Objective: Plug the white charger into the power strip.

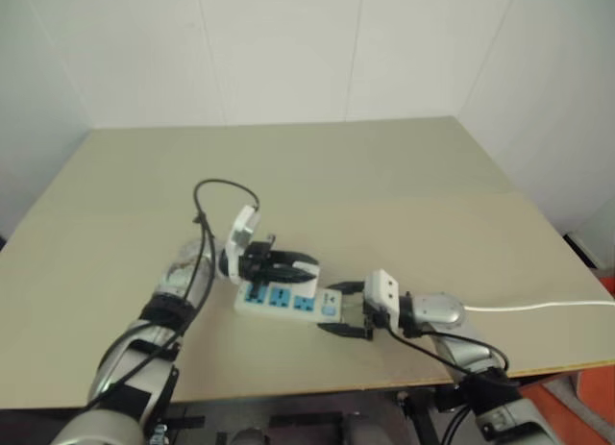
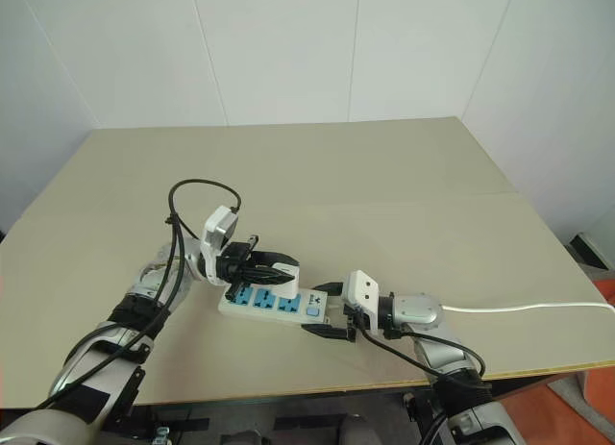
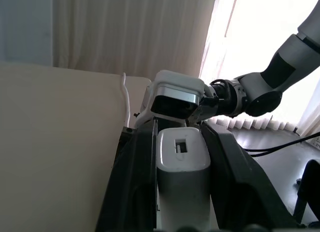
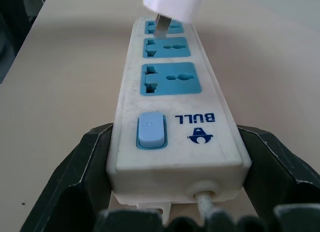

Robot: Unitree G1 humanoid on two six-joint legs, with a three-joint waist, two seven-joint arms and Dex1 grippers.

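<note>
A: Item one, the step in hand?

B: Insertion, by my reading. The left gripper (image 1: 291, 264) is clamped shut on the white charger (image 3: 182, 159) and holds it over the socket nearest the switch of the power strip (image 4: 172, 106). In the right wrist view a metal prong (image 4: 162, 26) hangs clear of that socket's face; it has not entered a slot.

A: Item two, the other arm?

B: The right gripper (image 4: 175, 192) stands wide, one black finger on each side of the strip's cord end, close against its side walls. It looks like bracing; whether the fingers actually press I cannot tell.

A: Location of the strip?

B: Flat on the table (image 1: 404, 166), near the front edge, between the two arms, lying at a slant.

A: Next move?

B: Probably line the prongs up with the slots, keep the charger upright, then press straight down while the strip is held steady. A tilt would likely jam it.

A: Materials and shapes?

B: Strip: long, narrow bar of smooth white plastic, rounded edges, three blue socket faces in view, a pale blue switch (image 4: 151, 130) beside a blue logo, thin white cord (image 1: 538, 307) trailing right. Charger: small rounded white block, glossy, with a square recess on top. Table: matte beige board.
</note>
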